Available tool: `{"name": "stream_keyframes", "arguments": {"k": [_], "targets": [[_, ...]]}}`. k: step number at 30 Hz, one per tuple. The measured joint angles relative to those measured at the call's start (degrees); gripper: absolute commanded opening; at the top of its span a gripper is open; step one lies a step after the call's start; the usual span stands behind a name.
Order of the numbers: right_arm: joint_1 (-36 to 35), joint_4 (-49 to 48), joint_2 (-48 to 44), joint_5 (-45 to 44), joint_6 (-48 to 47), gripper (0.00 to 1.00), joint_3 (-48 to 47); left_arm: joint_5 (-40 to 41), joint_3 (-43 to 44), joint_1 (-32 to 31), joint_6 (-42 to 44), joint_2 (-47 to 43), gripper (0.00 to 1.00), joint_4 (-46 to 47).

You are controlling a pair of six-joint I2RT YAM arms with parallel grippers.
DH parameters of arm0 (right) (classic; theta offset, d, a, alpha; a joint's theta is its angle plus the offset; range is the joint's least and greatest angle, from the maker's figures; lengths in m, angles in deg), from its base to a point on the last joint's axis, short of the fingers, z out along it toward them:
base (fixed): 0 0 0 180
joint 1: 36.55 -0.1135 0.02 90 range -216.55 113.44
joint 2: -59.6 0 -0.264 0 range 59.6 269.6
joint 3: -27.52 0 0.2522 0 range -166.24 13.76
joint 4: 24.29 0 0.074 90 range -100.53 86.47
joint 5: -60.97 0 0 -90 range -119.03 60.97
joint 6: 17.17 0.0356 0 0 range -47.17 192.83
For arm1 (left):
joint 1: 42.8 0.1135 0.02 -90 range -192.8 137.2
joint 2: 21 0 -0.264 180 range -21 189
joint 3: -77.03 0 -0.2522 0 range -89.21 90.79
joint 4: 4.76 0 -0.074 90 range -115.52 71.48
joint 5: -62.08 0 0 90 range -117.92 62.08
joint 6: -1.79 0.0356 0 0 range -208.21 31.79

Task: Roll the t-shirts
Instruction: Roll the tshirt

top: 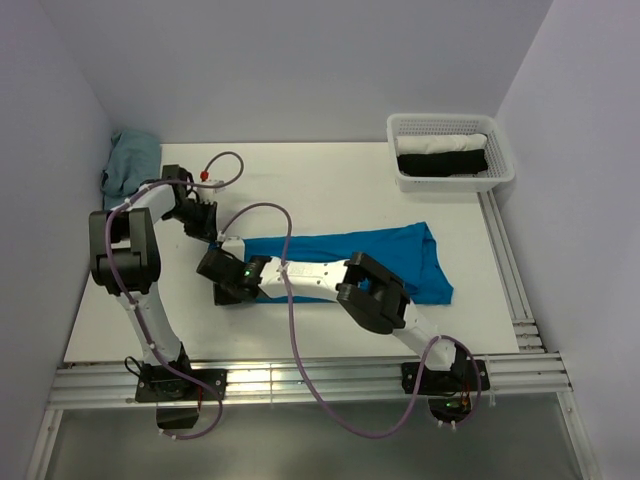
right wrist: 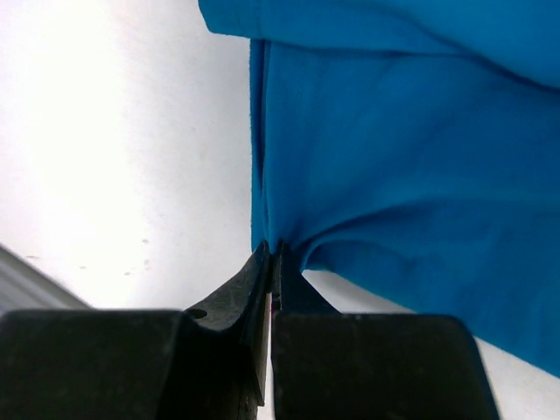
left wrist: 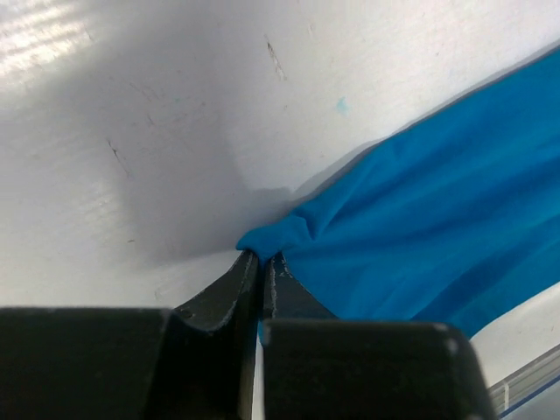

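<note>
A bright blue t-shirt (top: 380, 245) lies folded into a long band across the middle of the white table (top: 330, 190). Both grippers are at its left end. My left gripper (top: 217, 238) is shut on the far left corner of the cloth; in the left wrist view the blue t-shirt (left wrist: 420, 227) bunches into the closed left gripper (left wrist: 261, 255). My right gripper (top: 225, 290) is shut on the near left edge; in the right wrist view the t-shirt (right wrist: 394, 149) puckers where the right gripper (right wrist: 274, 248) pinches it. The right arm covers part of the shirt's near side.
A white mesh basket (top: 503, 165) at the back right holds a rolled white garment (top: 445, 143) and a rolled black one (top: 440, 163). A crumpled grey-teal cloth (top: 130, 165) lies at the back left. Metal rails (top: 510, 270) run along the right and near edges.
</note>
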Motion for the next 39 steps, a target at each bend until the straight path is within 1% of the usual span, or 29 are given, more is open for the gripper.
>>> {"name": "stream_keyframes", "arguments": {"k": [4,6,7,12,13,15,16,19,31,36,39], "targets": [[1.4,-4.0,-2.6,1.7,0.9,0.00,3.2,1.5,1.5,-1.2,-1.1,0.0,0.20,0.1],[2.2,-6.1,-3.7,3.0,1.4,0.00,5.3,2.0,2.3,-1.7,-1.6,0.0,0.23,0.2],[2.6,-6.6,-3.9,3.6,1.6,0.00,5.8,2.1,2.8,-2.0,-1.8,0.0,0.27,0.3],[3.2,-9.1,-4.2,4.7,2.6,0.00,6.5,2.1,5.0,-3.0,-3.0,0.0,0.36,0.3],[3.3,-10.1,-4.4,5.0,2.8,0.00,7.3,2.1,5.4,-3.2,-3.2,0.0,0.40,0.3],[3.5,-11.6,-5.4,5.4,3.3,0.00,9.3,1.8,5.7,-3.9,-3.6,0.0,0.43,0.5],[3.6,-12.1,-5.8,5.6,3.6,0.00,10.3,1.6,5.9,-4.3,-3.9,0.0,0.46,0.4],[3.8,-13.9,-7.0,5.6,4.2,0.00,12.6,0.4,6.5,-5.4,-4.2,0.0,0.49,0.0],[6.2,-24.3,-13.9,5.6,7.2,0.00,26.2,-2.5,10.5,-5.8,-4.8,-0.3,0.50,-1.8],[6.6,-27.8,-16.6,5.2,8.5,0.00,31.1,-2.5,12.7,-4.6,-5.5,-1.1,0.49,-2.2],[6.8,-29.5,-18.1,5.0,9.6,0.00,34.1,-2.4,12.8,-2.7,-5.7,-1.6,0.48,-2.1]]}}
